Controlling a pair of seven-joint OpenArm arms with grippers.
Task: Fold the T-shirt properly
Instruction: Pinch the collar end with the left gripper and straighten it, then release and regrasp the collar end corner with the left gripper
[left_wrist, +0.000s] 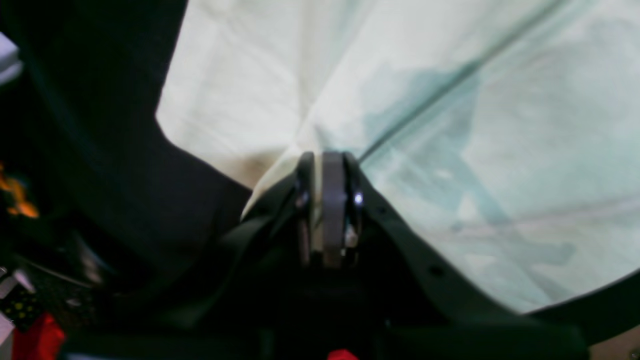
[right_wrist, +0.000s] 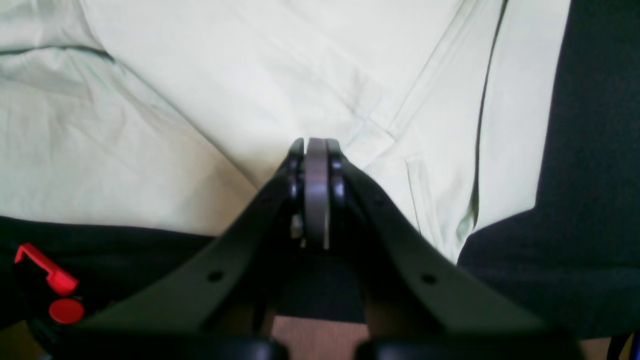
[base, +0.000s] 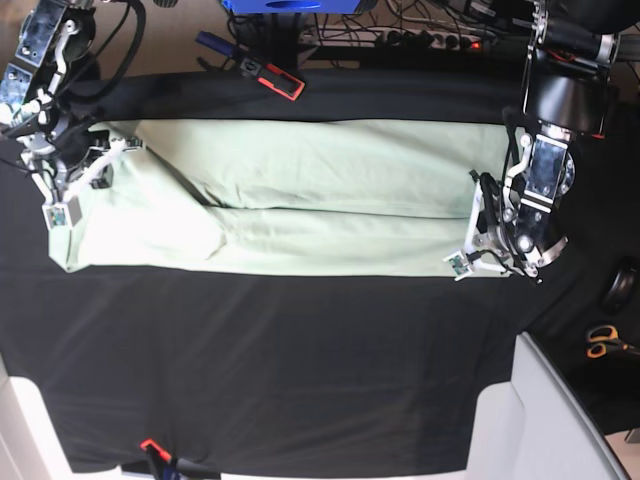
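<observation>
The pale mint-green T-shirt (base: 300, 210) lies stretched in a long band across the black table, with lengthwise folds down its middle. My left gripper (base: 462, 265) is at the band's right end, and the left wrist view shows it (left_wrist: 327, 157) shut on a pinch of the cloth (left_wrist: 450, 100), which rises taut from the jaws. My right gripper (base: 58, 215) is at the left end, and the right wrist view shows it (right_wrist: 315, 142) shut on the shirt's edge (right_wrist: 250, 75) beside a seam. The collar and label are not visible.
The black table cloth (base: 300, 360) covers the table. A red-and-black tool (base: 280, 80) lies at the back edge. Orange-handled scissors (base: 600, 340) lie off the right side. A pale grey surface (base: 560, 420) sits at the front right. A red clip (base: 150, 447) is at the front edge.
</observation>
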